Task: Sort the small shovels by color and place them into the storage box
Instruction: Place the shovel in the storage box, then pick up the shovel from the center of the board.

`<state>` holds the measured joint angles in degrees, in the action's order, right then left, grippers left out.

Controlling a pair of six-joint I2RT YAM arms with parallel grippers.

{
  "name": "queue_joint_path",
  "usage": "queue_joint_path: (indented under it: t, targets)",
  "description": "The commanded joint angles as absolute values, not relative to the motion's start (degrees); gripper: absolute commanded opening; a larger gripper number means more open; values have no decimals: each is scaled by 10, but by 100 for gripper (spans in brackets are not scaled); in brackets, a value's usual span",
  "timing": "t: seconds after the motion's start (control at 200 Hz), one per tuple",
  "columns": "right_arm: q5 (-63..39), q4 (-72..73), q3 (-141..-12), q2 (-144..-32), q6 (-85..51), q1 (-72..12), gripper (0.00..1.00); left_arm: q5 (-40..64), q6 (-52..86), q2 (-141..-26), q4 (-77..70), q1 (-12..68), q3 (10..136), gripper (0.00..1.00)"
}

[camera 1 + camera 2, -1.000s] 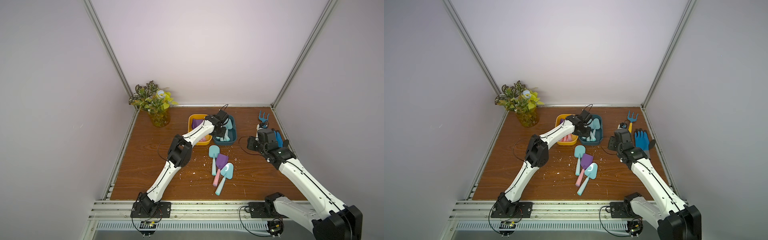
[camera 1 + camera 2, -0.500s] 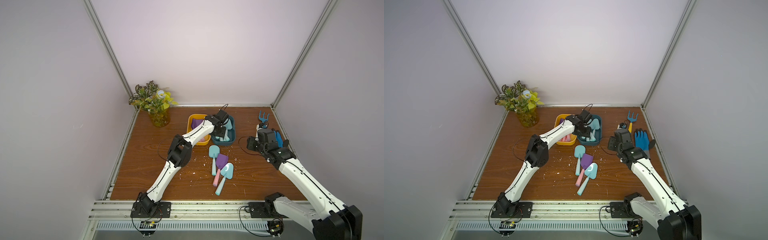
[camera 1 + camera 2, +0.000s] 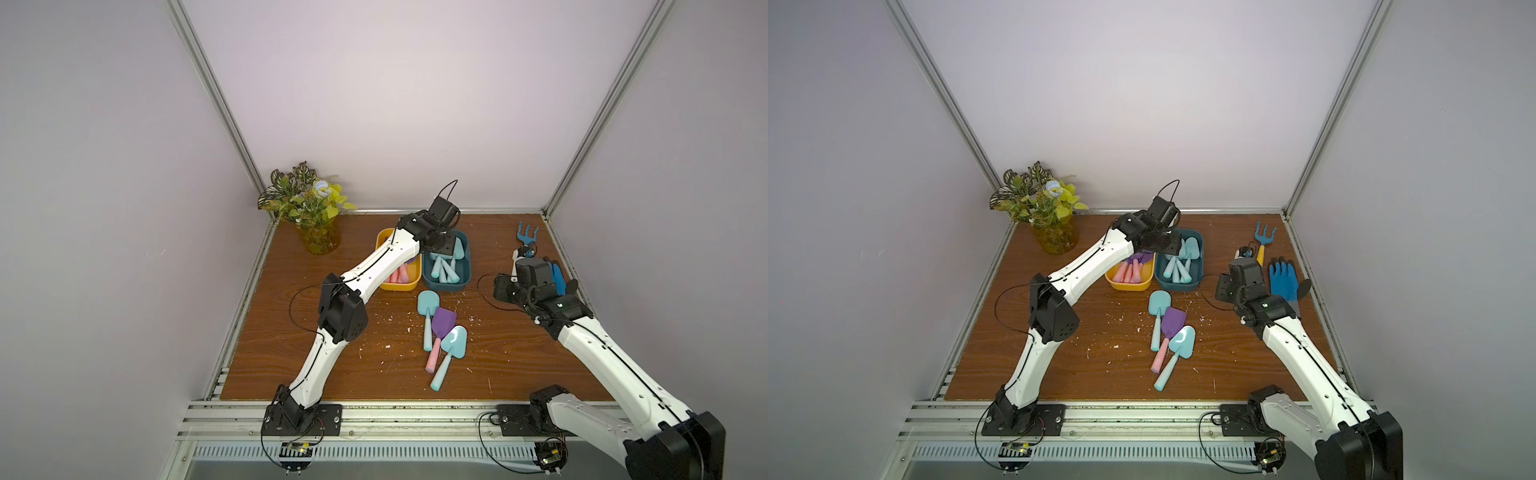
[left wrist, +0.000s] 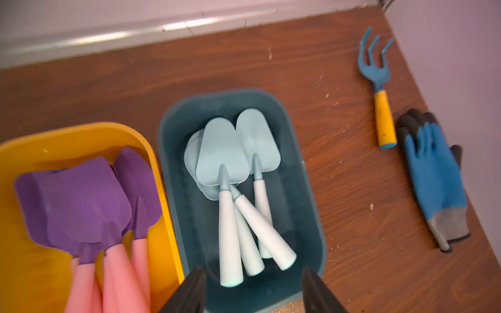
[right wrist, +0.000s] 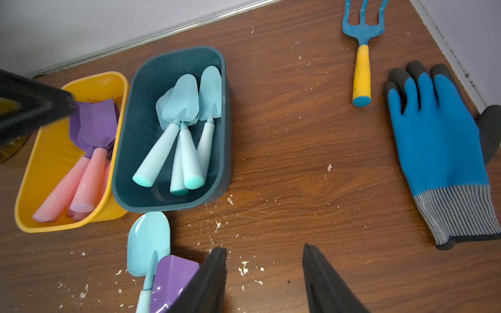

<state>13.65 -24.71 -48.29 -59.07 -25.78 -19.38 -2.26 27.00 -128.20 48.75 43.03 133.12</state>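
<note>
Several purple small shovels (image 4: 89, 200) with pink handles lie in the yellow storage box (image 4: 81, 130), and several light-blue ones (image 4: 222, 151) lie in the teal storage box (image 4: 217, 93) beside it. My left gripper (image 4: 252, 269) hangs open over the teal box's near end, with nothing between its fingers. On the table in front of the boxes lie two light-blue shovels (image 3: 428, 303) (image 3: 454, 343) with a purple one (image 3: 444, 322) between them. My right gripper (image 5: 263, 248) stands open and empty above bare table, just right of those loose shovels.
A blue rake (image 3: 1264, 237) with a yellow handle and a blue glove (image 3: 1283, 278) lie by the right wall. A potted plant (image 3: 309, 208) stands in the back left corner. Pale crumbs are scattered over the brown table (image 3: 374, 365).
My left gripper's jaws have spread apart over the teal box. The right arm has stayed where it was.
</note>
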Motion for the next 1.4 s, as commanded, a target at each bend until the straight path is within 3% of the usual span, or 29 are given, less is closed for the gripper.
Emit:
queue_joint_path:
  t: [0.0, 0.175, 0.445, 0.605, 0.926, 1.396]
  targets:
    - [116, -260, -514, -573, -267, -192, 52, -80, 258, -1215, 498, 440, 1285, 61]
    - [75, -260, -512, -575, -276, -192, 51, -157, 257, -1080, 459, 439, 1115, 63]
    - [23, -276, -486, -569, -294, -193, 51, -200, 293, -888, 401, 403, 830, 65]
    - [-7, -286, -464, -550, -322, -197, 51, -210, 300, -820, 385, 393, 725, 66]
    - [-34, -287, -405, -534, -404, -277, 48, -188, 310, -753, 356, 364, 619, 68]
    - [-63, -272, -311, -494, -577, -447, 48, -161, 293, -762, 332, 353, 597, 70]
